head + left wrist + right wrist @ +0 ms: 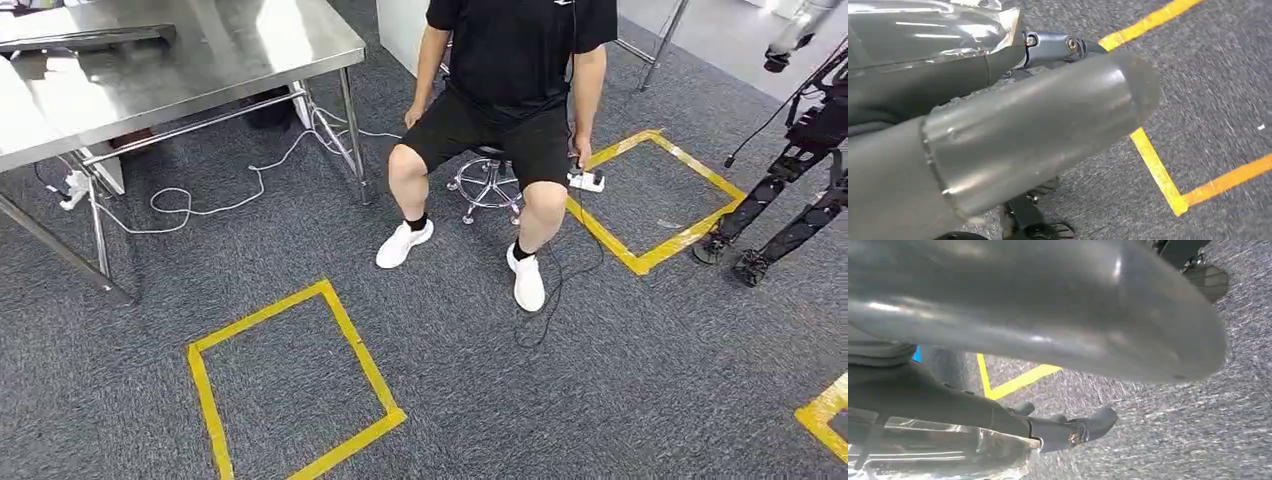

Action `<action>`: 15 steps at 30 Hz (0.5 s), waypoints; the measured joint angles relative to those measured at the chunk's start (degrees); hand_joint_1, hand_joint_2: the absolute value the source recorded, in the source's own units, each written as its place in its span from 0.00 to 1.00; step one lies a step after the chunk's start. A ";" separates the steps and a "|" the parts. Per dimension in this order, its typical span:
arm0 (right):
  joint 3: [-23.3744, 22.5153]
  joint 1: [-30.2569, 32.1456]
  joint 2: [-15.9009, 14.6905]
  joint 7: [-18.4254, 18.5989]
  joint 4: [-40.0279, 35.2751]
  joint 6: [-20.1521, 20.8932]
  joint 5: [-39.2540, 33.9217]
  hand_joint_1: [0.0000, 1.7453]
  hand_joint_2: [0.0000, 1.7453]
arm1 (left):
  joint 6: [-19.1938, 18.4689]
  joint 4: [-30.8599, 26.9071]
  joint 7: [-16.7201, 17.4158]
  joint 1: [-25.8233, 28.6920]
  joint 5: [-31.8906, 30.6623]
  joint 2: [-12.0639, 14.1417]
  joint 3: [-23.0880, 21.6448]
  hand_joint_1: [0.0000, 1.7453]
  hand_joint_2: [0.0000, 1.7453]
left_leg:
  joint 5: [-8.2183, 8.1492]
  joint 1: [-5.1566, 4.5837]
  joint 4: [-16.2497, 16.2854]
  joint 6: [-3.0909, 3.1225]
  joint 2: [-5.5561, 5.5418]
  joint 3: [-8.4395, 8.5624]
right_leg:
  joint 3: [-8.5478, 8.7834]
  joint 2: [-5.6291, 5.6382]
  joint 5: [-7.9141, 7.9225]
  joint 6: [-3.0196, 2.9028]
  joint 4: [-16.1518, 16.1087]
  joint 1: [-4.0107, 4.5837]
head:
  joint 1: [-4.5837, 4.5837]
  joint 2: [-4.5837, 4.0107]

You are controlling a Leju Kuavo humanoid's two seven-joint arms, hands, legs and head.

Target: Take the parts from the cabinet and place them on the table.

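**Both hands hanging over the carpet, glossy wrap lying against the fingers**

The left hand (1013, 130) is hanging low over the grey carpet (1218, 90). Its thick grey thumb is crossing the left wrist view, and a dark finger (1058, 46) is reaching out behind it. A clear glossy wrap (923, 30) is lying against that finger. The hand is open and is not gripping anything.

The right hand (1038, 315) is showing the same: a dark finger (1068, 432) is lying along a crinkled clear wrap (938, 455), and this hand is not gripping anything either.

Yellow tape lines (1153, 165) are running across the carpet below both hands.

In the head view, a steel tabletop (200, 60) is standing at the far left and carrying a dark flat object (90, 38). A white cable (200, 205) is trailing beneath it. A person in black (510, 90) is sitting on a stool (487, 185) beside it. A yellow tape square (290, 385) is lying nearest the robot, another (655, 195) is lying past the person, and a dark legged frame (790, 200) is standing at the far right.
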 joint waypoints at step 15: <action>0.00 0.40 0.04 1.71 0.13 -0.04 -0.20 0.00 0.00 | -0.09 0.00 0.22 0.06 -0.98 -0.13 0.00 0.00 0.00 | 2.22 -2.55 -0.73 2.49 9.00 -1.28 | 4.75 -5.67 -3.43 -0.76 -1.57 2.01 | 0.26 0.00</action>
